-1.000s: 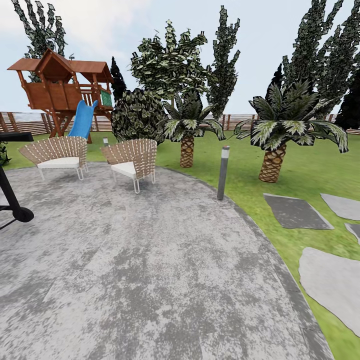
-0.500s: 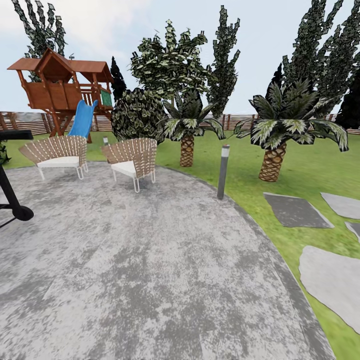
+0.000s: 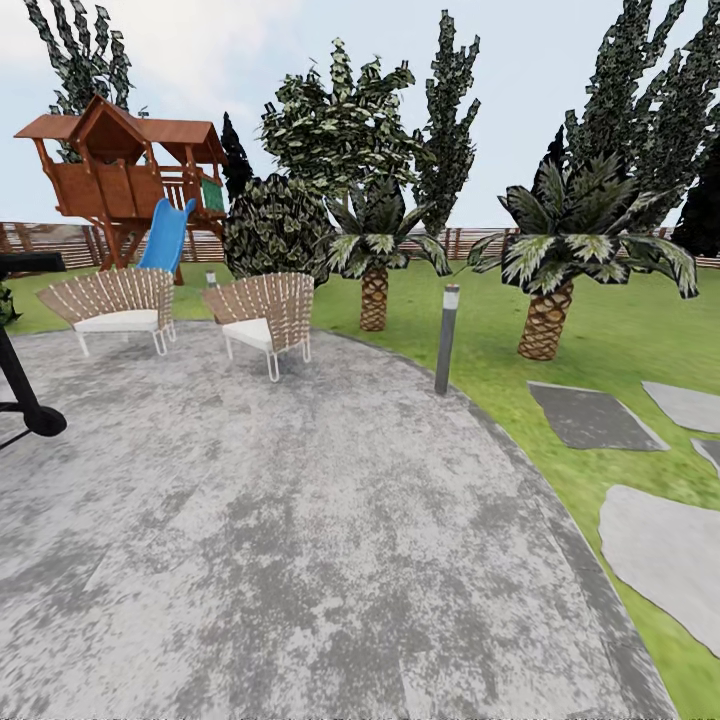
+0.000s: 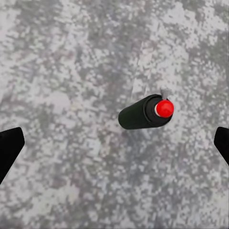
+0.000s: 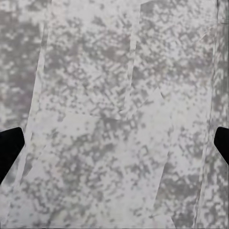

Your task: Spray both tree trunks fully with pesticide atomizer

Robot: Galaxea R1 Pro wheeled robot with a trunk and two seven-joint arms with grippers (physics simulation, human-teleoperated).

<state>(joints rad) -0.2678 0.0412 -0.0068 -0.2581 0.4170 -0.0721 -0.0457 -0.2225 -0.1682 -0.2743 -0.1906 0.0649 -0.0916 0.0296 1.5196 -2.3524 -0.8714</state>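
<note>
Left gripper (image 4: 114, 143): black fingertips at both edges of the left wrist frame, spread wide, nothing between them. Below it, mottled grey paving (image 4: 71, 71) and a short black cylinder with a red tip (image 4: 145, 112), right of frame centre; it is likely the atomizer.

Right gripper (image 5: 114, 143): fingertips likewise at the two frame edges, wide apart, empty. Grey paving with pale seams beneath.

Head view, near to far. Lower and middle frame: round grey patio (image 3: 280, 540). Lower right: flat stepping stones (image 3: 660, 560) set in the grass. Left edge: a black stand (image 3: 25, 400), partly cut off. Centre: grey bollard light (image 3: 446, 340) at the patio rim. Left of centre: two woven chairs (image 3: 262, 318) with white cushions, on the patio. Behind them the lawn (image 3: 480, 320); two short palms, one at centre (image 3: 374, 290), one at right (image 3: 548, 310). Upper left: wooden playhouse (image 3: 120, 170) with blue slide (image 3: 165, 238). Far back: brown slat fence (image 3: 60, 243) and dark leafy trees (image 3: 340, 130). The atomizer is likely the black cylinder on the ground below the left gripper.
</note>
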